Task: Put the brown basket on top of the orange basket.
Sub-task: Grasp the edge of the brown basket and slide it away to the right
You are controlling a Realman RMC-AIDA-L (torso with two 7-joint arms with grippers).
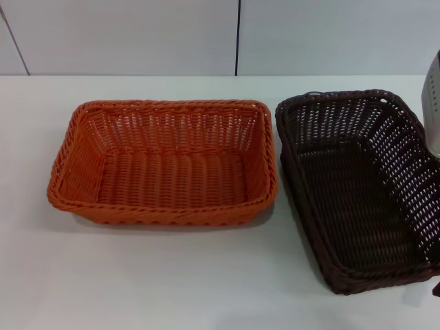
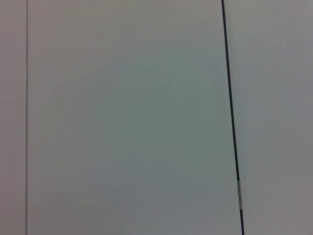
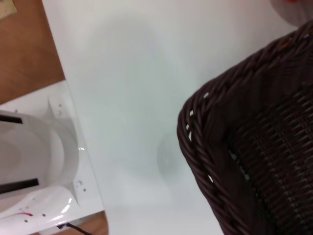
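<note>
The rectangular dark brown woven wicker basket [image 1: 357,192] sits on the white table [image 1: 172,275] at the right, skewed so its long side runs away from the robot, its base resting flat on the surface. Its far left corner almost touches the rectangular bright orange woven wicker basket [image 1: 165,165], which lies flat just to its left. Both baskets hold nothing. The right arm's grey metal housing [image 1: 433,89] shows at the right edge, beside the brown basket's far right rim; its fingers are out of sight, so their state cannot be told. In the right wrist view the brown basket's braided corner [image 3: 205,122] hangs over the table. The left gripper is not seen; its wrist camera faces a pale wall panel [image 2: 122,117].
</note>
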